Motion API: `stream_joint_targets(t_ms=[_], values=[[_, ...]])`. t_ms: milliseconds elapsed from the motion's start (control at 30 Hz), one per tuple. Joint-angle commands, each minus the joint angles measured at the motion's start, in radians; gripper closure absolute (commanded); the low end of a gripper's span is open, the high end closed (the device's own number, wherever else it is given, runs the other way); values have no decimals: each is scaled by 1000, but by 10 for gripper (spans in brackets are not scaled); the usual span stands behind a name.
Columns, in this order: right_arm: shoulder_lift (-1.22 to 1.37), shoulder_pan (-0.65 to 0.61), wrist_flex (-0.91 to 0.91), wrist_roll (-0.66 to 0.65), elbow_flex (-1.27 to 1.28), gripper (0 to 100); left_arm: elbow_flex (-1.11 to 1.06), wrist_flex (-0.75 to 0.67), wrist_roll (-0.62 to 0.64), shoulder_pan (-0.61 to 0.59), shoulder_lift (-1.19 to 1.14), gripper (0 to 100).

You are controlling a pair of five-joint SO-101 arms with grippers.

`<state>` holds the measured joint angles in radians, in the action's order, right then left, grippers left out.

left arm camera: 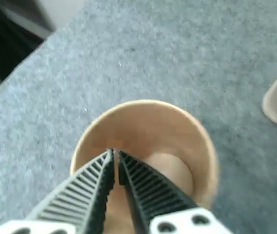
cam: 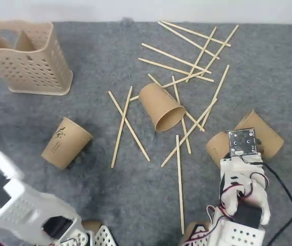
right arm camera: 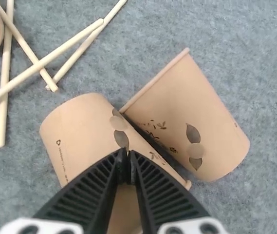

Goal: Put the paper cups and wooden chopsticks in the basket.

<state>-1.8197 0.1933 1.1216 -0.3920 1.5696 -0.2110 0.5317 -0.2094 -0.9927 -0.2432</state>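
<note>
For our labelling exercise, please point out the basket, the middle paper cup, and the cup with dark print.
basket (cam: 33,69), high view, perforated front wall.
middle paper cup (cam: 156,100), high view, side wall.
cup with dark print (cam: 69,146), high view, side wall.

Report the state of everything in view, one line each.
basket: upright.
centre cup: on its side among chopsticks.
printed cup: on its side.
pair of cups: on their sides, touching.
chopsticks: scattered flat, outside the basket.
left tool: shut, at the near cup, in front of its mouth.
right tool: shut, above the pair of cups.
</note>
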Motion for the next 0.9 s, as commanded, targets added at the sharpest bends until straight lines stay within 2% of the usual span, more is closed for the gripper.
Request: stream_joint_targets(t_ms=[0,133,300,400,500,867], values=[[5,-42,12,-17,28,989,125,195,2,31,107,987],[5,-45,12,-18,28,989,193,371,0,63,222,944],[5,-47,12,-18,28,989,202,535,2,87,351,752],[5,-45,12,-18,28,989,185,606,-5,89,379,739],[5,-44,12,-18,28,989,133,569,-8,87,376,758],[5,-44,12,-18,28,989,-185,198,-77,89,376,761]])
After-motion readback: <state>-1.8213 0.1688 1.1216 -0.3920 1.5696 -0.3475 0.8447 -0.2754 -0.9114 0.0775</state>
